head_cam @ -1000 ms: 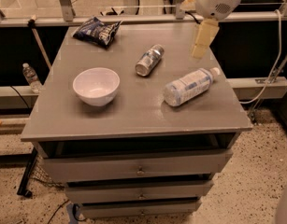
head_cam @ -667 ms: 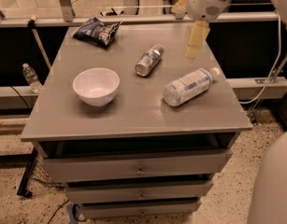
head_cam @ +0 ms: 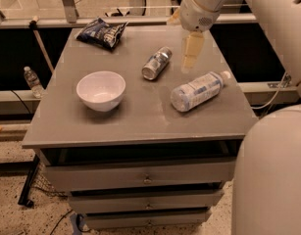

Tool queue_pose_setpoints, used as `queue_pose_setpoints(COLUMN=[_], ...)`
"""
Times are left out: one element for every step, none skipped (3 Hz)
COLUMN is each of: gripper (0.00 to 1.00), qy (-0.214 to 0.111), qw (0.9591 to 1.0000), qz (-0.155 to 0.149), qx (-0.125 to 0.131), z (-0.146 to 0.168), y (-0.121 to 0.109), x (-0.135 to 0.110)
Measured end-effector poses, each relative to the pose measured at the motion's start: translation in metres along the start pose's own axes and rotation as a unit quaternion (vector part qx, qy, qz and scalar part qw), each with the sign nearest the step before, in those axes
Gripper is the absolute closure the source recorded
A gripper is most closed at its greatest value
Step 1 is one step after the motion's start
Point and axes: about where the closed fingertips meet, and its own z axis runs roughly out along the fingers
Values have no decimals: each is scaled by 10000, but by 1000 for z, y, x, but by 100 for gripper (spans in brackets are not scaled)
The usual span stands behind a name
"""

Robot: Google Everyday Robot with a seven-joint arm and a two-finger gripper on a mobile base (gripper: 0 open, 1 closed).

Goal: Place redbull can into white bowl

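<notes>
The redbull can (head_cam: 156, 63) lies on its side near the middle of the grey table (head_cam: 140, 124), with its shiny silver end toward the front left. The white bowl (head_cam: 101, 89) stands upright and empty to the can's front left. My gripper (head_cam: 191, 54) hangs from the white arm at the upper right. It points down above the table, a little to the right of the can and apart from it. It holds nothing that I can see.
A clear plastic bottle (head_cam: 196, 90) with a white label lies on its side right of centre, below the gripper. A dark blue snack bag (head_cam: 102, 32) lies at the back left. A small water bottle (head_cam: 32, 81) stands on the pale rail at left. My white arm and body (head_cam: 272, 170) fill the right side. Drawers (head_cam: 145, 177) are under the table.
My gripper has moved left and a little toward the can. More of my arm and body now fills the right side. The can, bowl and bottle have not moved.
</notes>
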Motion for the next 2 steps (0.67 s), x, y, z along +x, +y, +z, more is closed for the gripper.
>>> queue_pose_setpoints(gripper=[0, 0], qy=[-43, -98], qw=[9999, 9997], qz=[-70, -113], qx=[-133, -173], z=[18, 32], y=[-7, -16], x=[-2, -3])
